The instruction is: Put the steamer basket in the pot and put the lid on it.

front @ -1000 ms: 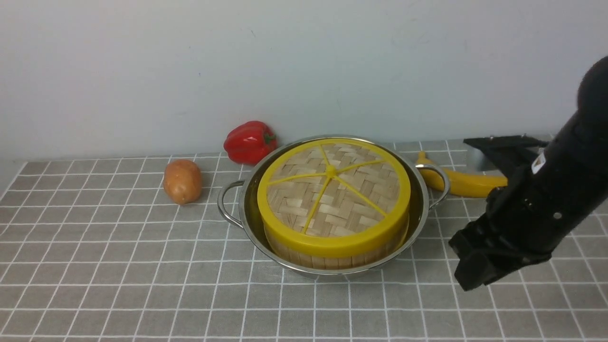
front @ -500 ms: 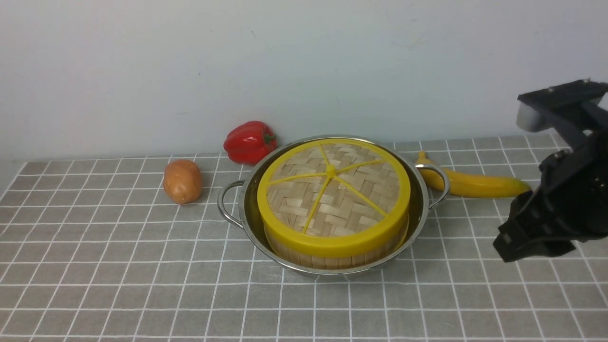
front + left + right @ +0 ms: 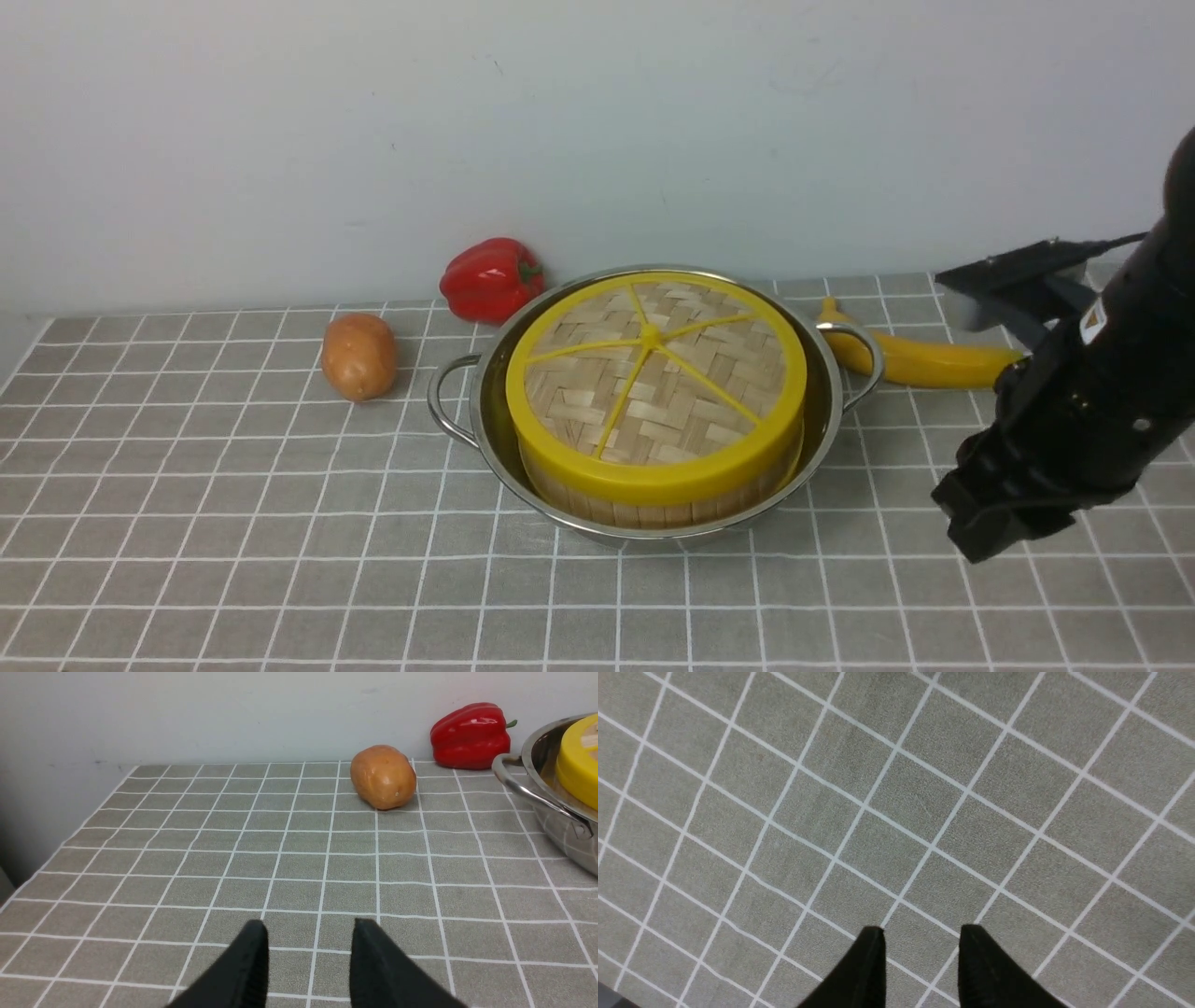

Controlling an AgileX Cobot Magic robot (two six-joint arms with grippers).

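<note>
The shiny steel pot (image 3: 490, 439) stands mid-table with the steamer basket (image 3: 653, 511) inside it; only the basket's slat wall shows. The woven lid (image 3: 653, 373) with yellow rim and spokes lies flat on the basket. My right gripper (image 3: 971, 546) hangs to the right of the pot, apart from it, pointing down at bare cloth. In the right wrist view it (image 3: 920, 933) is open and empty. My left gripper (image 3: 308, 926) is open and empty over the cloth, well left of the pot (image 3: 551, 821) and the lid's yellow rim (image 3: 579, 765).
A potato (image 3: 358, 356) lies left of the pot and a red pepper (image 3: 490, 278) behind it near the wall. A banana (image 3: 920, 359) lies behind the pot's right handle, beside the right arm. A grey checked cloth covers the table.
The right arm swung up and away to the right, then came back down and partly left. Pot, basket and lid have not moved.
</note>
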